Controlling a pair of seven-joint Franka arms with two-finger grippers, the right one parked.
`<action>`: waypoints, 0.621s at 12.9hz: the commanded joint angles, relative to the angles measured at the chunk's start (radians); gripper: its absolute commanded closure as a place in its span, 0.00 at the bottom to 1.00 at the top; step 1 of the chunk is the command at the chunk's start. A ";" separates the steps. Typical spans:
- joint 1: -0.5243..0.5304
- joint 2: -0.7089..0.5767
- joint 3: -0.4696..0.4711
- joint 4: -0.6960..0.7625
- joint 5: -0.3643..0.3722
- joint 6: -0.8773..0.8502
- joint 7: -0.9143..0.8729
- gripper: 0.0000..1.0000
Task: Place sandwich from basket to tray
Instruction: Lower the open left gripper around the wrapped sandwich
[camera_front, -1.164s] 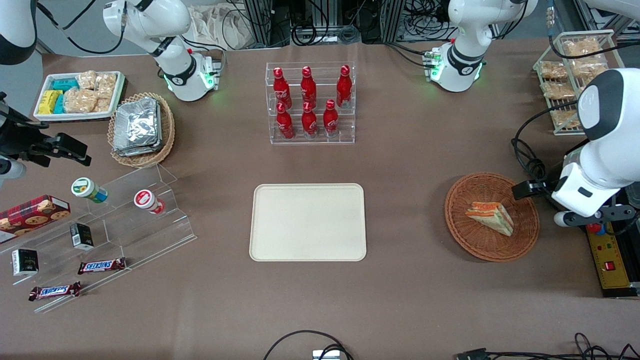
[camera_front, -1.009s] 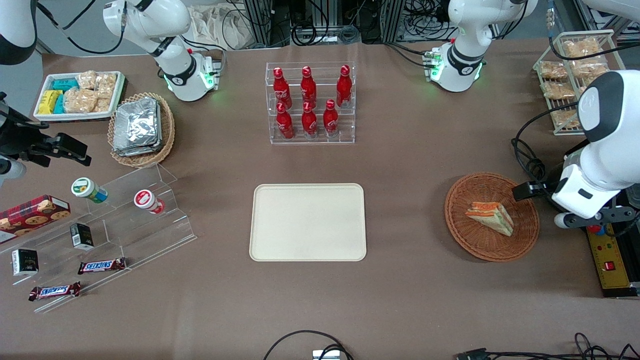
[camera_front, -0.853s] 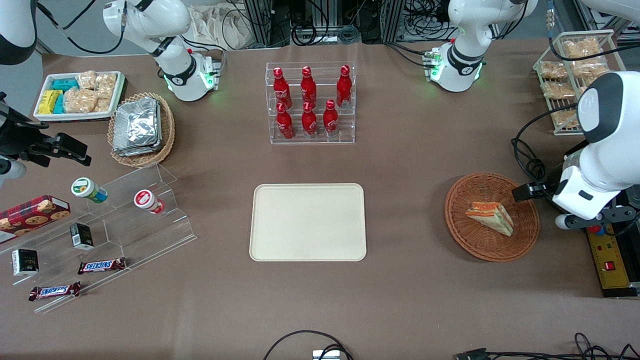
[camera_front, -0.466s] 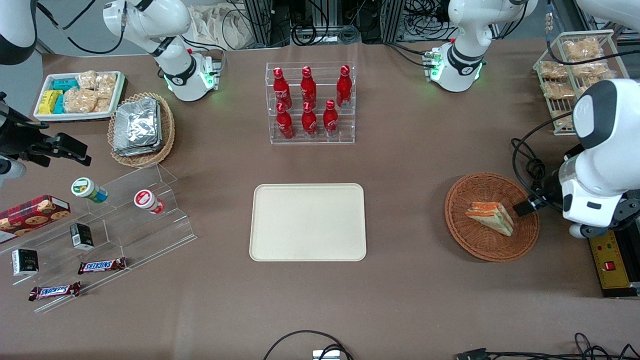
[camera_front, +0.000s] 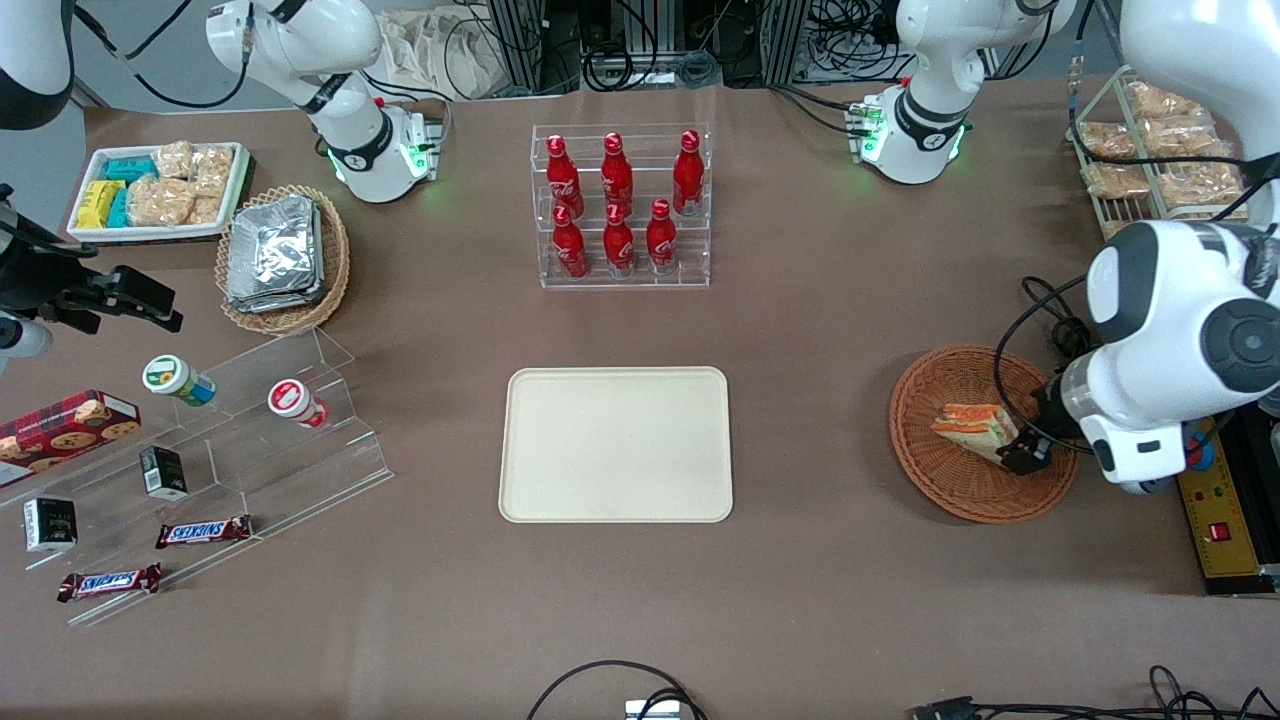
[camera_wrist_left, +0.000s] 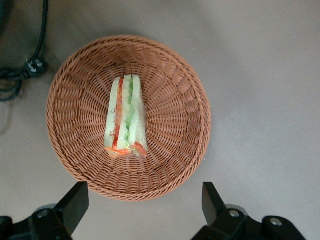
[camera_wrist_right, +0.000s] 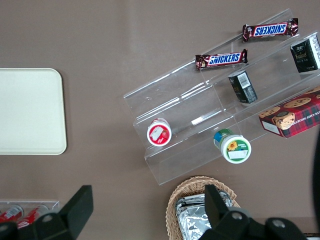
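Observation:
The sandwich (camera_front: 975, 428), a wrapped wedge with orange, green and white layers, lies in the round reddish-brown wicker basket (camera_front: 920, 400) toward the working arm's end of the table. In the left wrist view the sandwich (camera_wrist_left: 126, 117) rests on its side near the middle of the basket (camera_wrist_left: 175, 80). The left arm's gripper (camera_front: 1028, 450) hangs above the basket's rim, beside the sandwich and not touching it. Its gripper (camera_wrist_left: 144, 202) is open wide, with nothing between the black fingers (camera_wrist_left: 75, 204). The cream-beige tray (camera_front: 615, 443) sits bare at the table's middle.
A clear rack of red bottles (camera_front: 620, 205) stands farther from the front camera than the tray. Black cables (camera_front: 1050, 320) lie next to the basket. A wire rack of snack bags (camera_front: 1150, 150) and a yellow-black control box (camera_front: 1225, 520) stand near the working arm.
The left arm has swung in over the basket. Its gripper has moved nearer the front camera and closer to the sandwich. The sandwich and basket have not moved.

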 joint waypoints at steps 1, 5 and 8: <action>-0.002 0.009 0.008 -0.054 0.020 0.033 -0.050 0.00; -0.002 0.050 0.008 -0.109 0.122 0.038 -0.115 0.00; -0.001 0.058 0.008 -0.135 0.130 0.052 -0.120 0.01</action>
